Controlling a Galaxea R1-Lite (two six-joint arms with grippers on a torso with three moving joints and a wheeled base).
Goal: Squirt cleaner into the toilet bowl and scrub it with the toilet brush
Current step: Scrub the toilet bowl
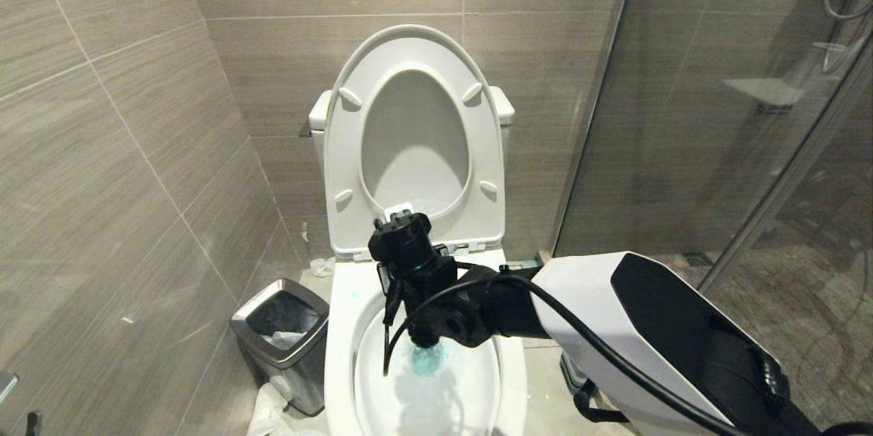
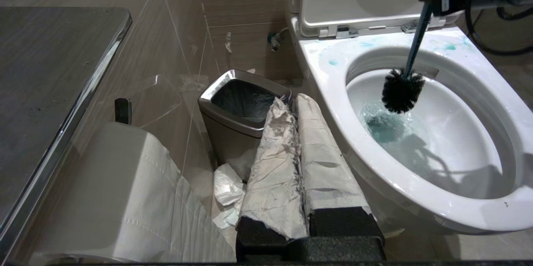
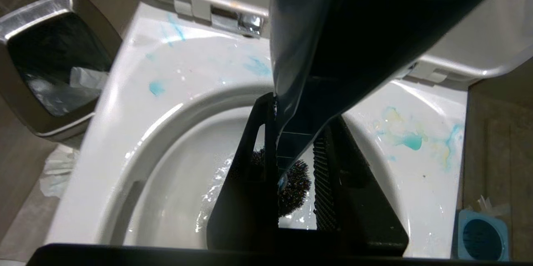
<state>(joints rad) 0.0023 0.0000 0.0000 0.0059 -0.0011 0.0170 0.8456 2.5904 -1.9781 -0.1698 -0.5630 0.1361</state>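
Observation:
The white toilet bowl stands in front of me with its seat and lid raised. Turquoise cleaner tints the water, and pale blue smears mark the rim. My right gripper hangs over the bowl, pointing down, shut on the dark teal handle of the toilet brush. Its black bristle head sits inside the bowl just above the water. In the head view the right gripper hides the brush. My left gripper, fingers wrapped in white paper, is shut and parked low beside the bowl.
A steel-rimmed waste bin stands left of the toilet with crumpled tissue on the floor by it. A toilet roll and a steel shelf are close to the left arm. A glass shower door is to the right. The blue brush holder stands on the floor right of the bowl.

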